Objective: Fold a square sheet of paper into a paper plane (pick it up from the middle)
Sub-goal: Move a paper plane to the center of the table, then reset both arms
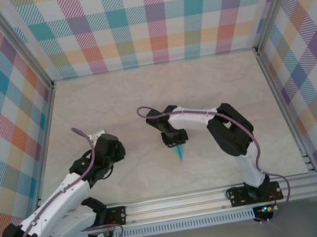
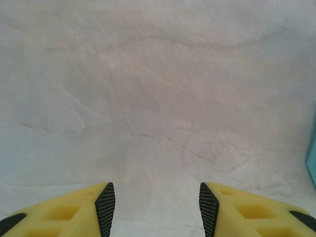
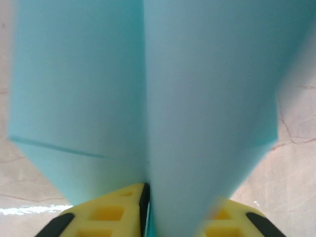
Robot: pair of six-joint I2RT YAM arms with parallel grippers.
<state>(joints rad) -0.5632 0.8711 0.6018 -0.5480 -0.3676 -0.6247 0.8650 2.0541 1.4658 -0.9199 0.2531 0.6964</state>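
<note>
The right hand point(image 3: 173, 200) has its yellow fingers point(image 3: 106, 212) on either side of the centre ridge of the paper plane point(image 3: 148, 98). The fold runs straight down into the gap, and one wing drapes over the far finger. One dark pad sits right against the fold. I cannot tell whether the hand is actually pinching the paper or just flanking it, because the wing hides the other pad.

From above, the right hand point(image 1: 173, 139) hangs low over the middle of the tabletop point(image 1: 143, 97). The plane point(image 1: 180, 151) pokes out from under it as a narrow light-blue dart, with its tip pointing toward the near edge where the arms are bolted.

To my eye the folding is done, or as good as done. This looks like the last step, either pressing the ridge or setting the plane down. The next move would need the fingers to part cleanly and the hand to lift straight off, since the thin paper could catch on a pad and get dragged or spring open.

The left hand point(image 2: 157, 202) is well off to the side, with its fingers apart and nothing between them, over bare marbled tabletop. A sliver of blue at the edge of its view may be the plane.
</note>
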